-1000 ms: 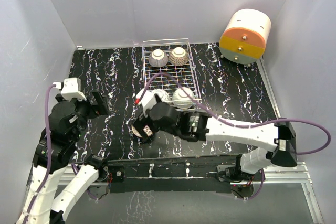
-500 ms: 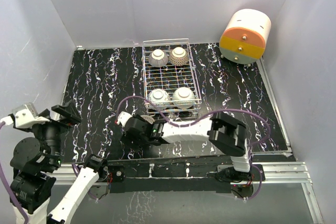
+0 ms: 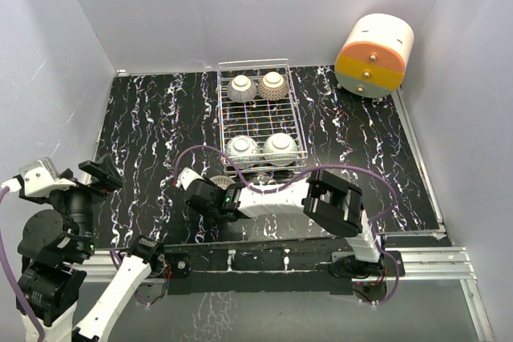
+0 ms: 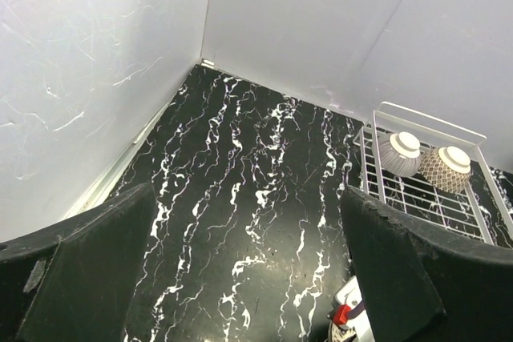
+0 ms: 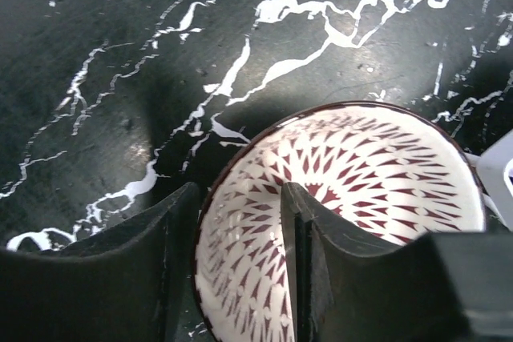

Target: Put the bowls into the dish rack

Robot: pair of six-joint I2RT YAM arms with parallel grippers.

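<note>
A bowl [image 5: 353,190] with a red-and-white patterned inside stands upright on the black marbled table, in front of the dish rack's near end [image 3: 220,183]. My right gripper [image 5: 240,198] straddles its left rim, one finger [image 5: 309,230] inside and the other outside, the jaws still wider than the wall. In the top view the right gripper [image 3: 218,191] is low over this bowl. The dish rack [image 3: 219,110] holds two upside-down bowls at its far end [image 3: 241,88] [image 3: 273,85] and two at its near end [image 3: 242,148] [image 3: 280,146]. My left gripper [image 3: 100,174] hangs open and empty at the far left.
A cream-and-orange drawer unit [image 3: 374,55] stands at the back right corner. White walls close the table on three sides. The left wrist view shows the rack [image 4: 417,198] with its two far bowls [image 4: 399,152] [image 4: 447,166] and bare table before it.
My right arm swung left and down to the bowl in front of the rack, and its jaws narrowed around the rim. The left arm pulled back to the far left.
</note>
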